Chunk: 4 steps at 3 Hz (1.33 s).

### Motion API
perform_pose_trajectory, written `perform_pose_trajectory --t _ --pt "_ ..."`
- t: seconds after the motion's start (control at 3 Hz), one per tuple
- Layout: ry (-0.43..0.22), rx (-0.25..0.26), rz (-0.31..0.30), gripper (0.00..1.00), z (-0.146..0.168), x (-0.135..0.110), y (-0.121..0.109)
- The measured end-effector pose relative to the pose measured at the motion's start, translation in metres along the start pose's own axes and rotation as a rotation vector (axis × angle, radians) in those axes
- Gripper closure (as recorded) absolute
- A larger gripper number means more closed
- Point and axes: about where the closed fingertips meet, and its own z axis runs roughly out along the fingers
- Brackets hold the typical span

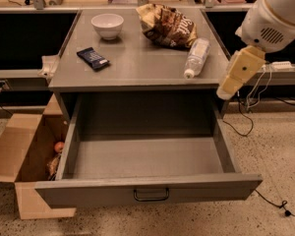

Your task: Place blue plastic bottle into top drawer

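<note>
blue plastic bottle lying, cap toward front | tool at right, state unclear

A clear plastic bottle with a white cap and a pale label lies on its side on the grey cabinet top, near the right front corner. Its cap points toward the front edge and its base points toward the back.

Below the top, the wide, shallow grey drawer is pulled far out. Its bare floor is in view, and a small dark wire handle sits at the middle of its flat front.

The gripper hangs just right of the corner, apart from the bottle.
</note>
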Motion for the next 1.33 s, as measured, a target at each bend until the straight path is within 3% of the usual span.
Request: perform_pose_trajectory --t 0.33,0.67,1.0,1.33 --pt "-0.071 0.028 0.12 0.0 0.031 -0.029 -0.041" --pt "-0.14 0.006 0.29 0.0 0.075 -0.042 -0.08" --pt "-0.14 0.006 0.29 0.0 0.075 -0.042 -0.08" --pt "-0.144 0.021 0.393 0.0 0.094 -0.042 -0.103"
